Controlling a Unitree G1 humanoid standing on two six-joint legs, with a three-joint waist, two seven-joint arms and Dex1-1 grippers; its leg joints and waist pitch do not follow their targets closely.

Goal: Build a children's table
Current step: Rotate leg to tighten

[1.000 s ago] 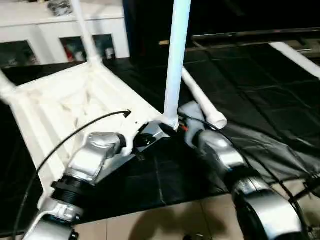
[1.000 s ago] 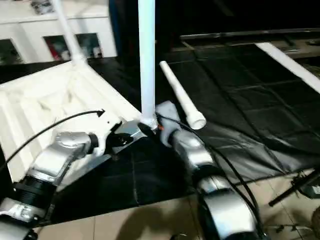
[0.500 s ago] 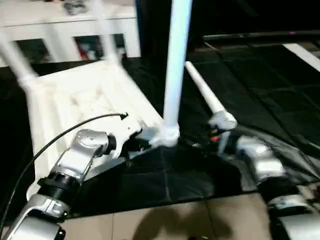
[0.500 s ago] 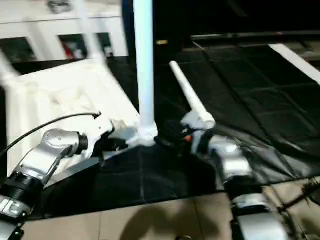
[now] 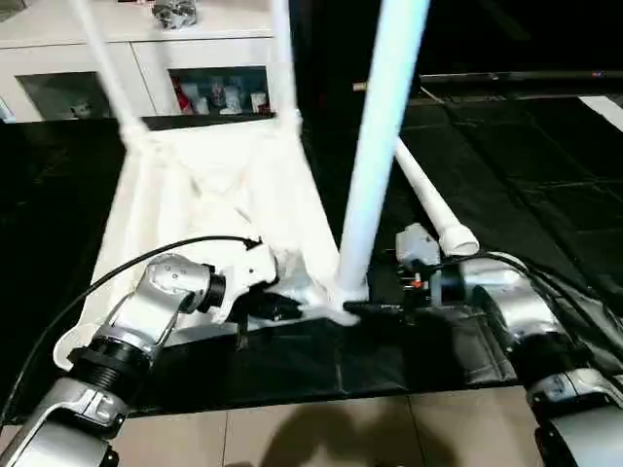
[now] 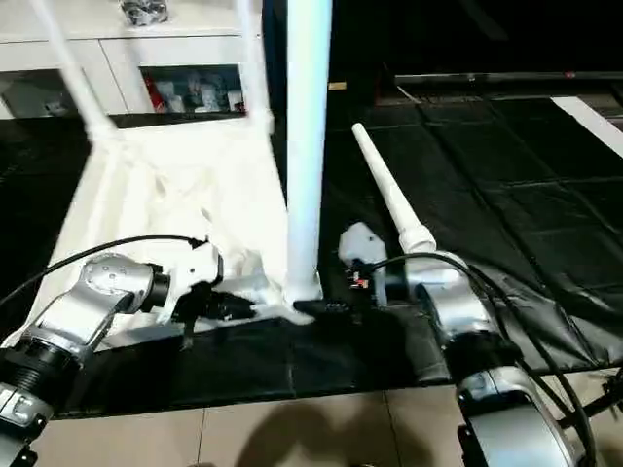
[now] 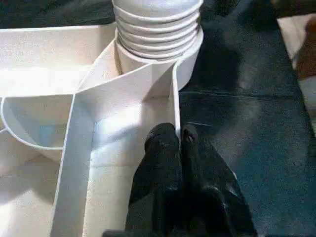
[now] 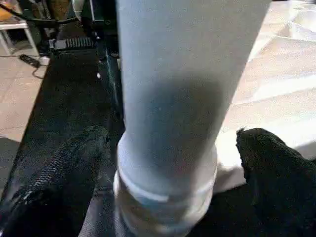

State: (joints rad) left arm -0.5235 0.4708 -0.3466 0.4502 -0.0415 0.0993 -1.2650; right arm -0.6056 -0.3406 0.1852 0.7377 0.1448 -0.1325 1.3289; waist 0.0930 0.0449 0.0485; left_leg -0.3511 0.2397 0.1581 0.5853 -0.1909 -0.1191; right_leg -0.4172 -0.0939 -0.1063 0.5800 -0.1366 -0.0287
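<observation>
Right gripper (image 8: 163,163): fingers spread wide on either side of the near leg's base, not gripping it; a second ago it sat tight against that base, so it has let go.
Left gripper (image 7: 175,140): fingers pressed together, tips gripping the table's outer edge wall, just beside the socket.
Near leg (image 5: 375,156): standing upright in the corner socket between the two grippers, its threaded collar visible at the joint; it stands without support, which I judge means it is seated.
Table top (image 5: 209,209): upside down on the black floor mat (image 5: 526,195), ribbed side up, stretching away from the left gripper.
Far legs (image 5: 102,63): two more stand upright at the corners beyond the grippers.
Loose leg (image 5: 428,199): lying on the mat just past the right gripper, likely the next to fit.
Cabinet (image 5: 146,49): white, farthest back.
</observation>
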